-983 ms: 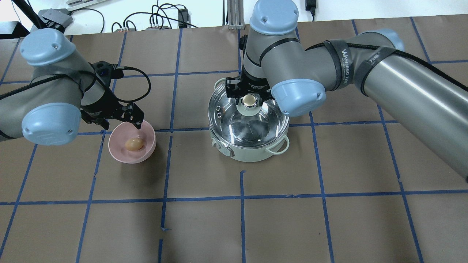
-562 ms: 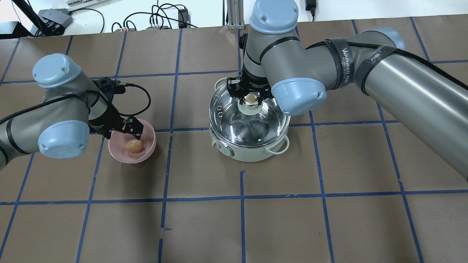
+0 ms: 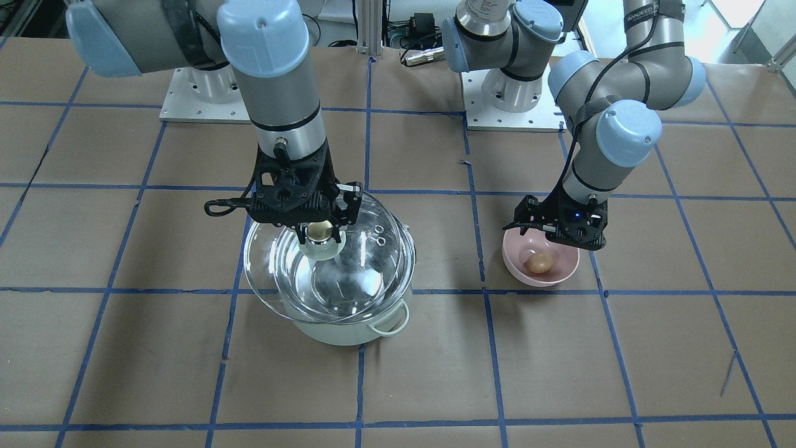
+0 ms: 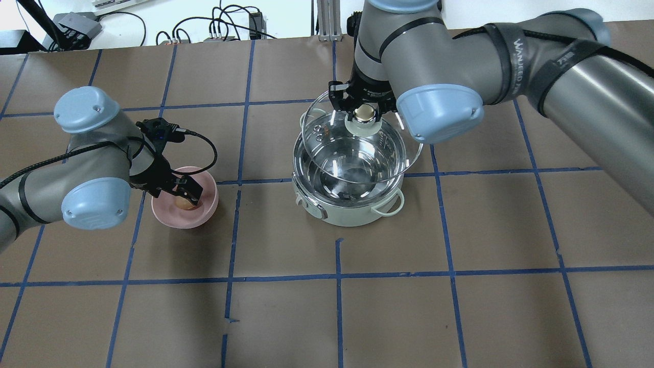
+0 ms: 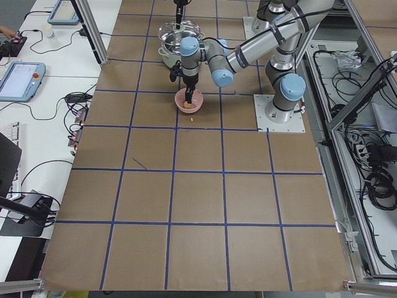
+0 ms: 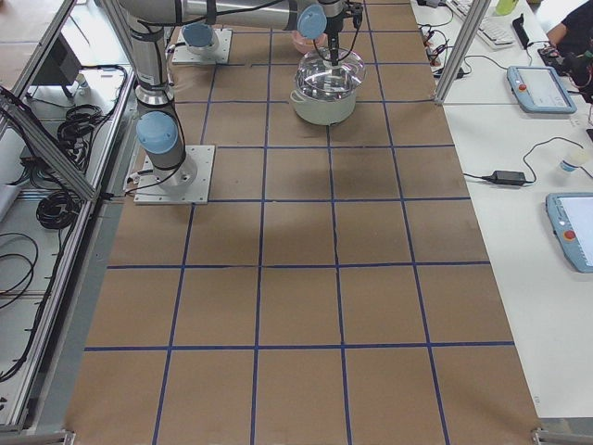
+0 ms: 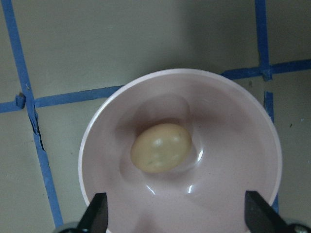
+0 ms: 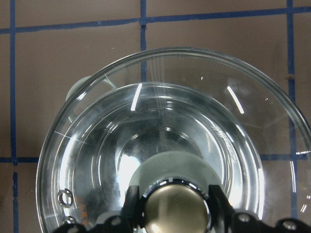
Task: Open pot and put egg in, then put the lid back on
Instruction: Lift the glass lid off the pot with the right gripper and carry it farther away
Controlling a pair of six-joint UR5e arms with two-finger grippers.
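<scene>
The pale mint-green pot (image 4: 347,210) stands mid-table, its steel inside showing. My right gripper (image 4: 364,113) is shut on the shiny knob (image 3: 320,231) of the clear glass lid (image 4: 327,138) and holds the lid tilted just above the pot, shifted toward the far rim. The right wrist view shows the lid (image 8: 194,87) with the pot under it. The brown egg (image 7: 161,147) lies in the pink bowl (image 7: 233,160). My left gripper (image 4: 187,194) is open, low over the bowl, with its fingertips (image 7: 97,216) spread wider than the egg (image 3: 540,262).
The pink bowl (image 4: 203,212) sits to the left of the pot with a gap of brown paper between them. The table is brown paper with blue tape grid lines. Cables and a box lie along the far edge (image 4: 219,28).
My right gripper has lifted the lid off the pot and carried it slightly toward the far side. My left gripper has come down over the bowl, right above the egg.
</scene>
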